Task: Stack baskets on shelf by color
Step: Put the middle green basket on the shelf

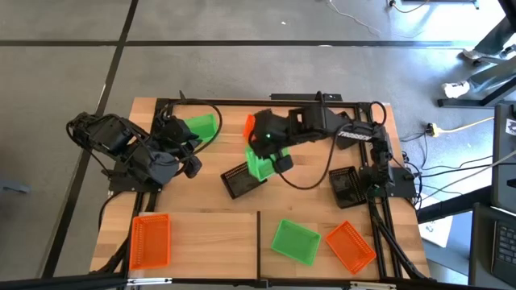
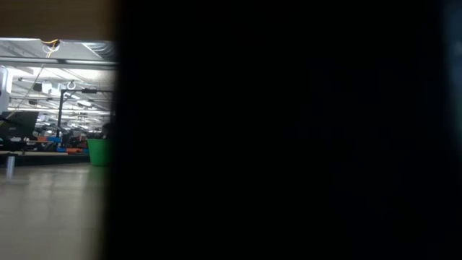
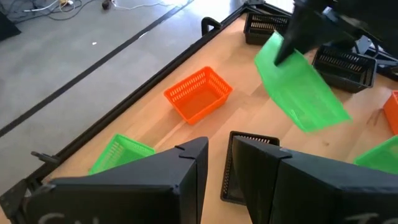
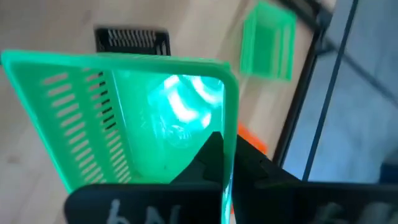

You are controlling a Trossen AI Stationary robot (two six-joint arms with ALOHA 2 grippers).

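Note:
My right gripper [image 1: 276, 160] is over the table's middle, shut on a bright green basket [image 1: 260, 163], which also shows in the left wrist view [image 3: 301, 90]. A black basket [image 1: 239, 180] lies just left of it on the table. My left gripper [image 3: 219, 171] is open, to the left of that black basket [image 3: 239, 158] and apart from it. The shelf board [image 1: 214, 242], split by a dark divider [image 1: 258, 242], carries an orange basket [image 1: 151, 239] on its left half. On its right half are a green basket [image 1: 294, 240] and an orange basket [image 1: 350, 246]. My right gripper holds the green basket by the rim of one side wall [image 4: 231, 118], one finger [image 4: 208, 158] inside the basket and the other outside. The fingers come from above, slanting from the table's right. The basket is lifted clear of the table and tilted, hanging below the fingers.
Another green basket [image 1: 201, 127] and an orange one [image 1: 249, 126] sit near the far edge, the orange one partly under my right arm. A black basket [image 1: 345, 187] stands at the right by cables. A black metal frame [image 1: 161, 103] rims the table. Something dark fills most of the low view.

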